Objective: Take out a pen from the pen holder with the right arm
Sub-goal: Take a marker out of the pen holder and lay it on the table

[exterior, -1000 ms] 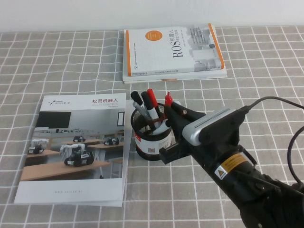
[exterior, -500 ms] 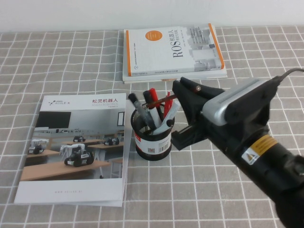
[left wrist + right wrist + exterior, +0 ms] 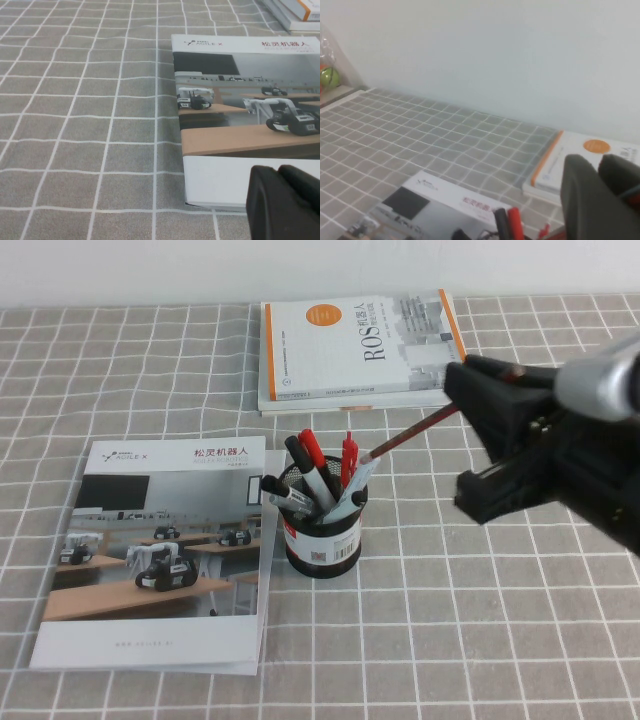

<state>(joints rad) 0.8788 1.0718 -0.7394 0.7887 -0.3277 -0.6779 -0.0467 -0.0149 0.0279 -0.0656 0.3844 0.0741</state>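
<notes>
While the right claw [image 3: 458, 390] hangs above the grey checked tablecloth [image 3: 150, 370], its two black fingers are pinched narrow on the upper end of a slim dark-red pen [image 3: 410, 432]. From that grip the pen slants down and towards the robot's left. Its lower end reaches in among the other pens at the mouth of the black mesh pen holder [image 3: 322, 535], so it is not yet clear of the cup.

The holder stands upright on the cloth, lower than the claw and off to its left, nearer the robot. Inside it, red-capped markers [image 3: 312, 452] and black-capped markers [image 3: 283, 491] lean outward, away from the claw. A white paperback book with an orange stripe [image 3: 360, 340] lies flat on the far side of the holder, its right edge close beside the claw's fingertips in the high view. A glossy brochure printed with an office photograph [image 3: 160, 550] lies well to the claw's left, just beyond the holder.

The left claw [image 3: 285, 200] shows only in its own wrist camera, low over the cloth at a near corner of that brochure. Its dark fingers lie together with only a seam between them, holding nothing.
</notes>
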